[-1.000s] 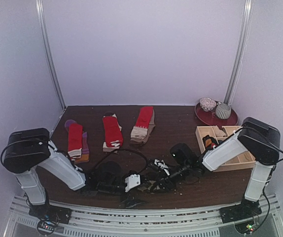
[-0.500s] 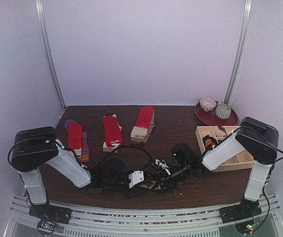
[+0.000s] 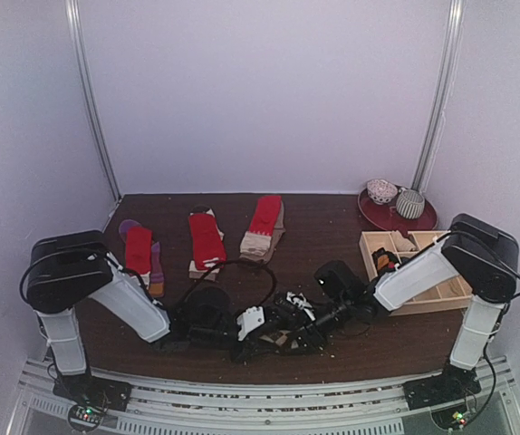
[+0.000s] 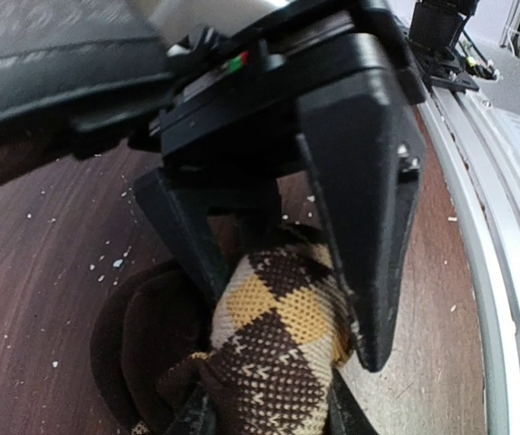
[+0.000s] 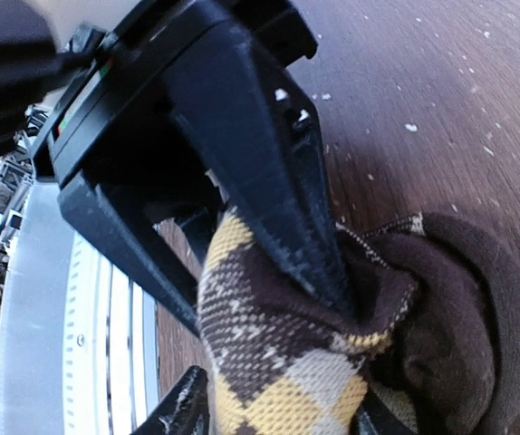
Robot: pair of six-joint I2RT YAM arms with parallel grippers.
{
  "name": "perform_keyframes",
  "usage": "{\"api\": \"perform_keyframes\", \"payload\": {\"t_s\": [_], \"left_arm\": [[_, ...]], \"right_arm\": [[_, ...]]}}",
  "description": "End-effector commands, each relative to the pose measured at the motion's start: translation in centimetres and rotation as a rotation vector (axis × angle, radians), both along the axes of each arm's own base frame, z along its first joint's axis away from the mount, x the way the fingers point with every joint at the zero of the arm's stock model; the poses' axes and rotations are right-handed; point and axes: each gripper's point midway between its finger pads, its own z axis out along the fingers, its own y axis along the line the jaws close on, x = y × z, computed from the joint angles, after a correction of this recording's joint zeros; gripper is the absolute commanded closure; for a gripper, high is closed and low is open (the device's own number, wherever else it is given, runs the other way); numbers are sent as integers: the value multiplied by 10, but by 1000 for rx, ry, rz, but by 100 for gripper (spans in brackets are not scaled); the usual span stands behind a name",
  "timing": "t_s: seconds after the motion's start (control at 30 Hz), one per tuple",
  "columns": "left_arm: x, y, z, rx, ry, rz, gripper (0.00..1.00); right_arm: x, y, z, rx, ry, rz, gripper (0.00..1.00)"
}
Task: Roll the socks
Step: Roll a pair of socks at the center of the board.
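Note:
A brown-and-beige argyle sock, bunched into a roll, lies near the table's front edge between both grippers. My left gripper is shut on it, a black finger pressing each side. From the other side my right gripper holds the same sock; its upper finger digs into the dark brown cuff folds. In the top view the two grippers meet nose to nose. Three more sock pairs lie flat at the back left: red with purple, red with a pale cuff, red with a tan cuff.
A pale wooden grid tray stands at the right, partly behind my right arm. Behind it a dark red plate carries a patterned bowl and a grey cup. The metal rail runs just in front of the grippers.
My left gripper has moved right onto the argyle sock and shut on it. The right gripper has stayed at the sock, its jaws a little wider.

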Motion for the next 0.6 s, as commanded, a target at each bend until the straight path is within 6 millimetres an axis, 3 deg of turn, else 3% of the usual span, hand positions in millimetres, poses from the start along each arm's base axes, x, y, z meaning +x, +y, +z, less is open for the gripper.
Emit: {"api": "perform_keyframes", "payload": {"t_s": [0.0,0.27,0.3,0.4,0.57], "left_arm": [[-25,44,-79,290,271,37,100],[-31,67,-110,427,494,98,100],[-32,71,-117,462,551,118,100],[-32,73,-120,480,605,129,100],[-32,82,-127,521,636,154,100]], "right_arm": [[3,-47,-35,-249,13,-110,52],[44,-56,25,-133,-334,-259,48],[45,-56,47,-54,-433,-259,46],[34,-52,58,22,-490,-214,44],[21,-40,57,69,-500,-157,43]]}}
